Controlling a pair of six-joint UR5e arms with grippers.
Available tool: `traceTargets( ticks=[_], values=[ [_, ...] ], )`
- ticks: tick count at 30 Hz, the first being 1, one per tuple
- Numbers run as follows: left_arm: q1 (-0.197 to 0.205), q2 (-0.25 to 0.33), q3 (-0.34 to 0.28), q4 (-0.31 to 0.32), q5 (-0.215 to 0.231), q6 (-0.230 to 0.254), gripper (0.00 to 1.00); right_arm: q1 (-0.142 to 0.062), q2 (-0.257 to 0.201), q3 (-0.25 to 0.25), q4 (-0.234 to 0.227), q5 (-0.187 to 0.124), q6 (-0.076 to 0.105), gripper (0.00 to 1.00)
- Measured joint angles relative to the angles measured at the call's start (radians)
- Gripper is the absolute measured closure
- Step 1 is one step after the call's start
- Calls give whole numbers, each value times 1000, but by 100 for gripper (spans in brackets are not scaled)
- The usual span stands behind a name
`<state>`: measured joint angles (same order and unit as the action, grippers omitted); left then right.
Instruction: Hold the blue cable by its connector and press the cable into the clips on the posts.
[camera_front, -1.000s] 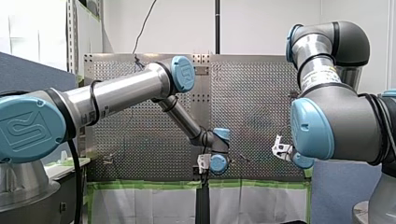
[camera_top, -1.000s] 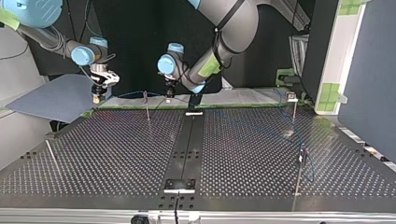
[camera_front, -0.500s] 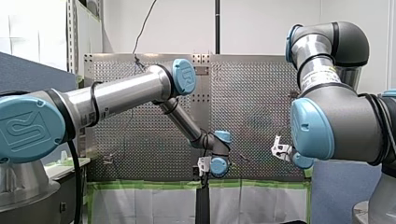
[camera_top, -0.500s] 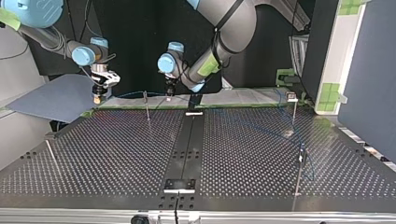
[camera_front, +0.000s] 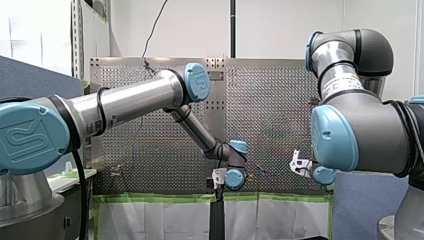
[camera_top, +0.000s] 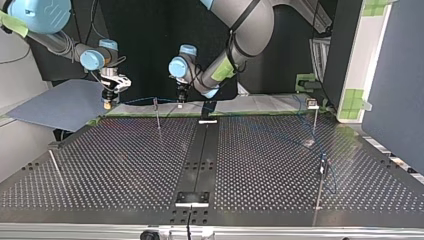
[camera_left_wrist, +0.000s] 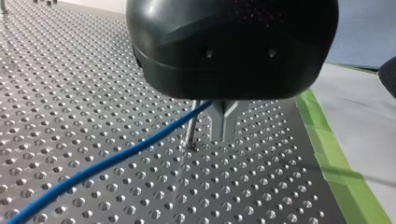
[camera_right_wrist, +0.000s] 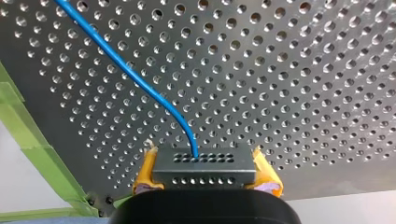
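Observation:
In the right wrist view my right gripper (camera_right_wrist: 204, 164) is shut, its yellow pads (camera_right_wrist: 145, 173) clamping the grey perforated connector (camera_right_wrist: 219, 176). The blue cable (camera_right_wrist: 126, 74) leaves the connector and runs away over the perforated table. The left wrist view shows my left gripper (camera_left_wrist: 223, 134) with its metal fingers shut. The blue cable (camera_left_wrist: 116, 161) passes close beside them, next to a thin post (camera_left_wrist: 190, 135). In the top view my right gripper (camera_top: 107, 104) hangs at the far left edge of the table. My left gripper (camera_top: 180, 101) stands near the clipped post (camera_top: 157, 112).
More posts stand at the top view's right (camera_top: 315, 117), near right (camera_top: 321, 185) and near left (camera_top: 55, 167). The cable (camera_top: 280, 135) trails across the table (camera_top: 125, 165) toward the right posts. Green tape (camera_left_wrist: 336, 168) marks the table's edge. A black rail (camera_top: 197, 160) runs down the middle.
My right gripper has shifted a little toward the middle in the top view and dropped slightly in the front view. My left arm has hardly moved.

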<state>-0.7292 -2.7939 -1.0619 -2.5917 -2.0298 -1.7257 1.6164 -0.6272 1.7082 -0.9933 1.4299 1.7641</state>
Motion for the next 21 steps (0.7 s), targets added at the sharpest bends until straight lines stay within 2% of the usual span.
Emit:
traceTargets(
  ticks=[9, 21],
  values=[
    [4, -8, 26, -5, 0, 0, 100, -1, 2, -18, 7, 0, 3, 100],
    [1, -44, 119, -78, 10, -9, 100, 0, 4, -33, 7, -6, 5, 100]
  ],
)
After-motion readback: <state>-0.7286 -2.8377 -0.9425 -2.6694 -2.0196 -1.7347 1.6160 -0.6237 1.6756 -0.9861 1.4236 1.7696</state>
